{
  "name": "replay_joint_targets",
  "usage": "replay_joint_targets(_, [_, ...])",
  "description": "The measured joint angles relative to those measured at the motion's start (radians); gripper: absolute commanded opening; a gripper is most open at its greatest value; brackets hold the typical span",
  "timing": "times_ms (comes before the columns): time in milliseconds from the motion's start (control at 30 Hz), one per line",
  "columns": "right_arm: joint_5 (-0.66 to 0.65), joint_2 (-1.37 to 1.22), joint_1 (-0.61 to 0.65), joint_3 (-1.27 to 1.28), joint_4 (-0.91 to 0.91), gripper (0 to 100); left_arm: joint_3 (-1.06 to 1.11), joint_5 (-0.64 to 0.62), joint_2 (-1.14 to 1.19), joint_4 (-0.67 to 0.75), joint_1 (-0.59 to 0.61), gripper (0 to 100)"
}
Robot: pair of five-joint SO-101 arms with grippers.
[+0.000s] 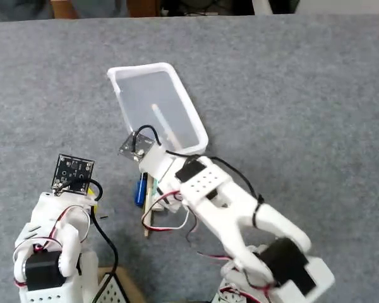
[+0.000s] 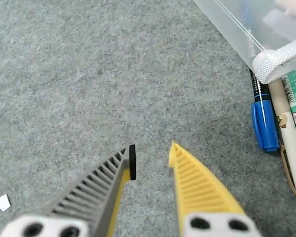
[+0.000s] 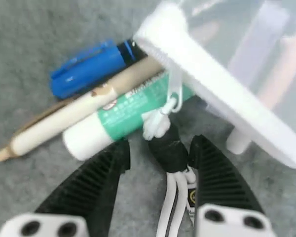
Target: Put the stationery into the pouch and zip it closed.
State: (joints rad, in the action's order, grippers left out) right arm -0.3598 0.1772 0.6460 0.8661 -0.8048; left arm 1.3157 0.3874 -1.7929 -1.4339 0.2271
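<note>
Grey table [image 1: 303,95]; left end effector [image 2: 153,154] spread, right end effector [image 3: 160,145] spread around zip pull [image 3: 171,154].

Translucent pouch [image 1: 155,104] lying flat; blue marker [image 3: 89,66], tan pen [image 3: 74,116], green-white glue stick [image 3: 123,116] side by side at its zipper end.

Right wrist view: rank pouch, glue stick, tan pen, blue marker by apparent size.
1. pouch
2. glue stick and tan pen: too close to rank; pen longer, stick thicker
3. blue marker, its far end hidden under the pouch
</note>
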Motion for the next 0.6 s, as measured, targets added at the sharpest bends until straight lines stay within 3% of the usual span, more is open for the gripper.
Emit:
replay_joint_targets(267, [-0.009,-0.127,-0.003,-0.037,0.044,21.4,0.000,0.000,0.000,0.000,0.000,14])
replay_joint_targets(500, [-0.009,-0.132,-0.015,-0.052,0.046,2.5,0.000,0.000,0.000,0.000,0.000,14])
replay_joint_targets(600, [-0.011,-0.132,-0.015,-0.060,0.051,2.6,0.000,0.000,0.000,0.000,0.000,14])
